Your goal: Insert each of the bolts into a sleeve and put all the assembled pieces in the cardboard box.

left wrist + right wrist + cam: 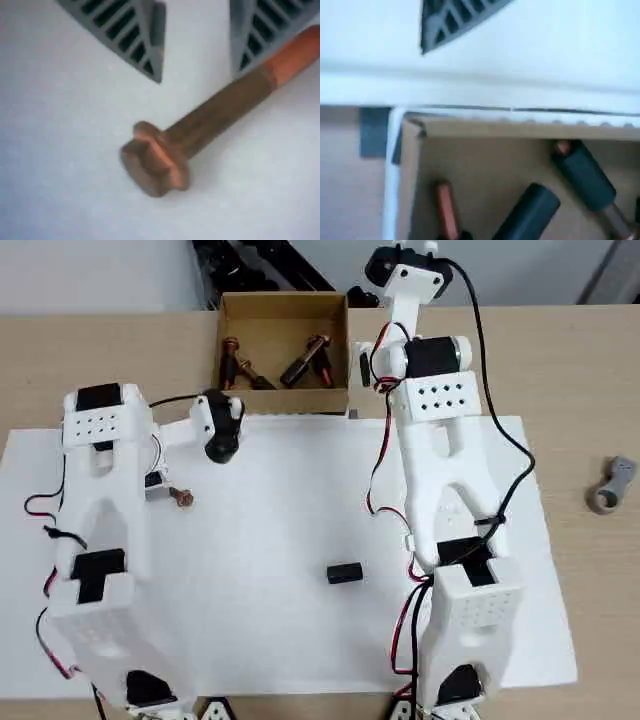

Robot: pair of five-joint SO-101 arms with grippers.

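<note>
A copper-coloured bolt lies on the white sheet at the left, its flanged head towards the camera. My left gripper is open and low over the sheet, and the bolt's shaft runs up beside one finger. A loose black sleeve lies mid-sheet between the arms. The cardboard box at the back holds several bolts in sleeves. My right gripper hangs at the box's right wall, by the sheet's far edge.
The white sheet covers most of the wooden table. A small grey part lies on the bare wood at the right. Dark equipment stands behind the box.
</note>
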